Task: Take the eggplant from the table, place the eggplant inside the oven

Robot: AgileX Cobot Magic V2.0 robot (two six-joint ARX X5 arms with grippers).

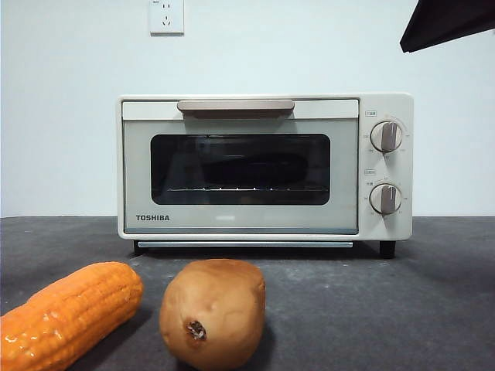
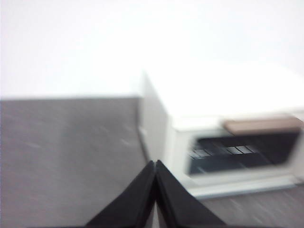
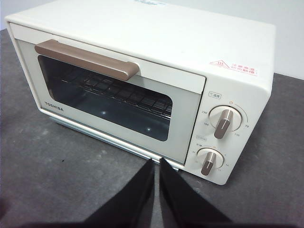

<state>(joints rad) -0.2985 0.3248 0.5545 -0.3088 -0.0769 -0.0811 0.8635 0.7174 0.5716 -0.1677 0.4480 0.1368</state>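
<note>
Right gripper (image 3: 156,166), pressed together and empty, hovers before the oven (image 3: 142,57), whose door is closed with a dark eggplant-like shape (image 1: 251,168) inside, so the task seems done.

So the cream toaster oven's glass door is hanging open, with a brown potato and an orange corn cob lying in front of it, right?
Not quite: the cream toaster oven has its dark glass door shut, as the front view shows. The brown potato and orange corn cob do lie in front.
</note>
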